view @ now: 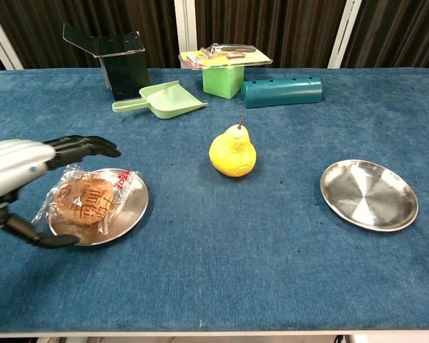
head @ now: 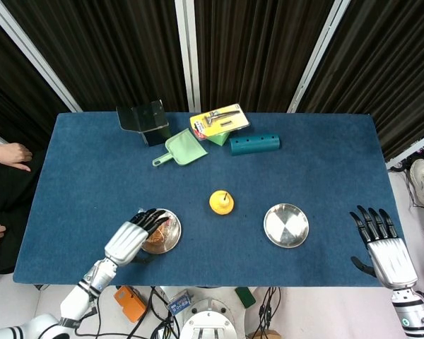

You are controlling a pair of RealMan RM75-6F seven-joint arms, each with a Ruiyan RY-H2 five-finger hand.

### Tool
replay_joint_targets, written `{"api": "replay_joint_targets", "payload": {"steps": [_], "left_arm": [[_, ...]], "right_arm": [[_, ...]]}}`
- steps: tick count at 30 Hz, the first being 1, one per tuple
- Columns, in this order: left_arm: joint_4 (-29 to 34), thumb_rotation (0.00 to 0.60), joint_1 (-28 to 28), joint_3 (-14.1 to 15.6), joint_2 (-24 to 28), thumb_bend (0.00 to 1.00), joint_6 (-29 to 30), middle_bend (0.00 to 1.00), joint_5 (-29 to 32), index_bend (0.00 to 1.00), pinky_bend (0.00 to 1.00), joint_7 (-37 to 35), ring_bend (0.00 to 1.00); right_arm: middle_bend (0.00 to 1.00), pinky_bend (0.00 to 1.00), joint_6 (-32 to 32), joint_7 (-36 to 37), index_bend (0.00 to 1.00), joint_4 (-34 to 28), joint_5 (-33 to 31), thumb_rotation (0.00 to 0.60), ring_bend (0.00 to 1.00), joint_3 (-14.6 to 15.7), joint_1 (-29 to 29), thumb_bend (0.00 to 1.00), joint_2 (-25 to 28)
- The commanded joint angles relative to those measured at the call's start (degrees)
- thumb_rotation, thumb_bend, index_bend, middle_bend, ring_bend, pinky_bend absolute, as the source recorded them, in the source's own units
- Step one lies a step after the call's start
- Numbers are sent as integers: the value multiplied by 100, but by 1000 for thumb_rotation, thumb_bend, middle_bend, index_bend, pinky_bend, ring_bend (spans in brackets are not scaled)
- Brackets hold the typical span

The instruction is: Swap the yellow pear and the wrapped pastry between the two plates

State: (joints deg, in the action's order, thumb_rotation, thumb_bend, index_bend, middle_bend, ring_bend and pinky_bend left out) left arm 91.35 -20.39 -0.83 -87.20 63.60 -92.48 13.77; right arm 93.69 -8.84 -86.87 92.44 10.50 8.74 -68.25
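Currently the left hand (view: 18,168) hovers spread over the wrapped pastry (view: 86,200) on the left plate (view: 129,211), holding nothing. Yellow pear (view: 232,151) stands on the table between plates. Right plate (view: 370,194) sits bare; right hand (head: 385,247) spread, off-table.

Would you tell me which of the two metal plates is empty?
The right plate, nearest the right hand; the left plate holds the wrapped pastry.

My blue-covered table (head: 325,169) stands against dark pleated curtains (head: 261,49) crossed by pale metal posts (head: 186,53). Cables (head: 155,318) trail over the light floor below its near edge.
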Motion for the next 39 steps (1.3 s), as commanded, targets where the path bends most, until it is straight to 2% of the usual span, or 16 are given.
{"api": "replay_joint_targets", "payload": {"steps": [1,7,14,19,24,29,33,39], "left_arm": [[80,600,-183,-265,-319,123,-310,66,581,143,190,537,70],[-37,600,-266,-264,-437,125,-460,104,1010,187,222,843,85],[-221,600,-276,-263,-552,147,-222,217,1067,282,343,926,192],[-309,600,-287,-240,-608,199,-106,364,1066,408,532,901,363],[-331,600,-320,-201,-600,238,-109,410,1109,455,617,828,459],[-404,600,-327,-194,-636,356,130,489,935,522,732,778,579],[-344,600,-354,-228,-591,406,298,516,785,550,762,653,609],[232,600,-608,-454,-603,379,312,514,605,550,761,407,605]], "right_arm": [[0,3,-117,30,0,-66,43,600,0,-43,-22,288,64],[0,3,-205,52,0,-122,105,600,0,-152,-85,287,120],[0,5,-354,38,0,-151,128,600,0,-257,-137,288,148],[0,13,-465,15,0,-175,136,600,0,-319,-160,288,159],[0,16,-474,13,0,-188,174,600,0,-388,-210,288,167],[0,22,-499,31,0,-188,206,600,0,-435,-255,288,179],[0,24,-534,28,0,-188,229,600,0,-467,-278,288,180],[0,26,-620,-10,0,-220,242,600,0,-522,-287,288,169]]}}
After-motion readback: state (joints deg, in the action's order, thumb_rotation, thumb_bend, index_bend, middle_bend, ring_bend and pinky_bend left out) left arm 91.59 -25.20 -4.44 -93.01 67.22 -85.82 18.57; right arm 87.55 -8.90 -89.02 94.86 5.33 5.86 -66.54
